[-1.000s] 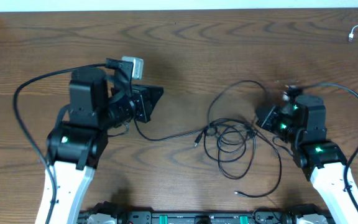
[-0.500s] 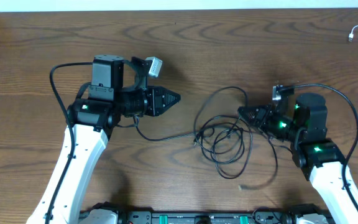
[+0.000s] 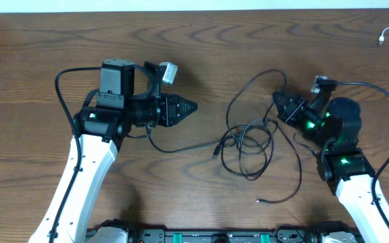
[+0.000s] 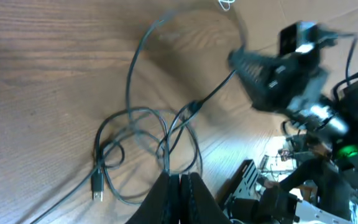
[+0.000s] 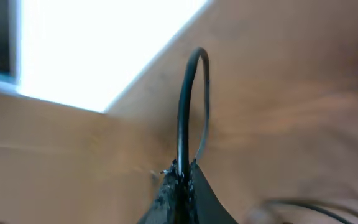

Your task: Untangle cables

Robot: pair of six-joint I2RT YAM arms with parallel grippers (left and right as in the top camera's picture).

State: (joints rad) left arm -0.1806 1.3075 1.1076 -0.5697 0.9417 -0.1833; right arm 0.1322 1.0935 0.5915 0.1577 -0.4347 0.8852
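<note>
The right gripper [image 5: 180, 177] has its jaws pinched tight on one black cable [image 5: 181, 118], which rises from between the fingertips and bends over in a narrow hoop. Seen from above, that gripper hangs to the right of the tangle [image 3: 246, 142] and points left and far. The cable it holds arcs out to the far left and then drops back into the knot.

The left gripper [image 3: 189, 106] has its jaws pressed together with nothing between them. It points right toward the tangle with a stretch of bare wood in between, and its wrist camera looks down on the loops from above.

The tangle lies on the table [image 3: 59, 40] a little right of the middle, between the two grippers. It is a few overlapping black loops, and how many separate black cables make them up cannot be told.

Two loose ends show. One is a flat plug [image 4: 97, 184] at the left side of the knot, and a strand beside it runs off to the left and passes under the left arm. The other is a thin loose end [image 3: 259, 200] lying nearer than the loops.

One white cable [image 3: 385, 34] lies apart at the far right corner, close to the table's edge.

Open wood spreads across the far side and the left half of the table. The near edge is taken up by the bases of the two arms.
</note>
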